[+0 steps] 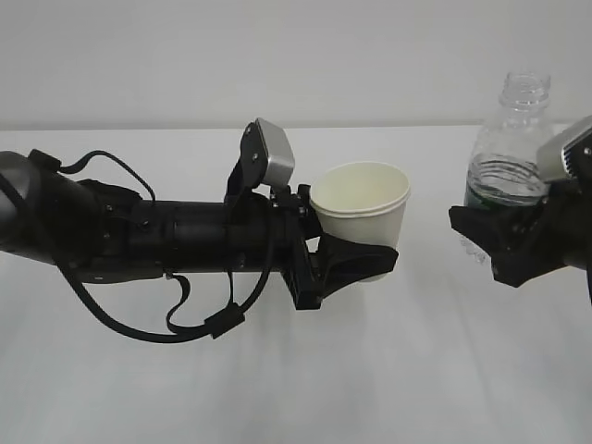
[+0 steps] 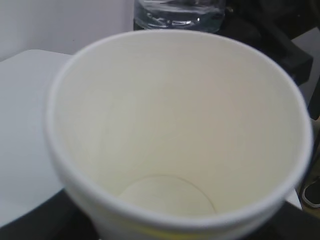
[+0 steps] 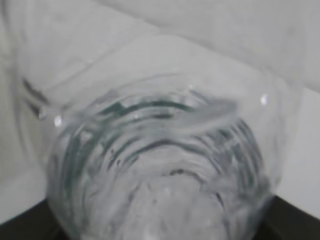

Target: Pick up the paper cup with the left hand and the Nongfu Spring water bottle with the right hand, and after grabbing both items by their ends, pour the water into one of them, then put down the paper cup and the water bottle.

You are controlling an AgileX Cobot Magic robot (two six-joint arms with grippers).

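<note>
Left pincer (image 1: 356, 264): clasps the paper cup (image 1: 361, 208) low down — upright, above the tabletop (image 1: 277, 388).
Right pincer (image 1: 495, 245): grips the Nongfu Spring water bottle (image 1: 509, 157) at 3 o'clock of the cup — upright, uncapped, apart.

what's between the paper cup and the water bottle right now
Nothing: in the exterior view only bare white table shows between the paper cup and water bottle.

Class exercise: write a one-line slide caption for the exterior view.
Left hand holds an upright, empty paper cup above the table while the right hand grips the uncapped Nongfu Spring water bottle upright beside it.
</note>
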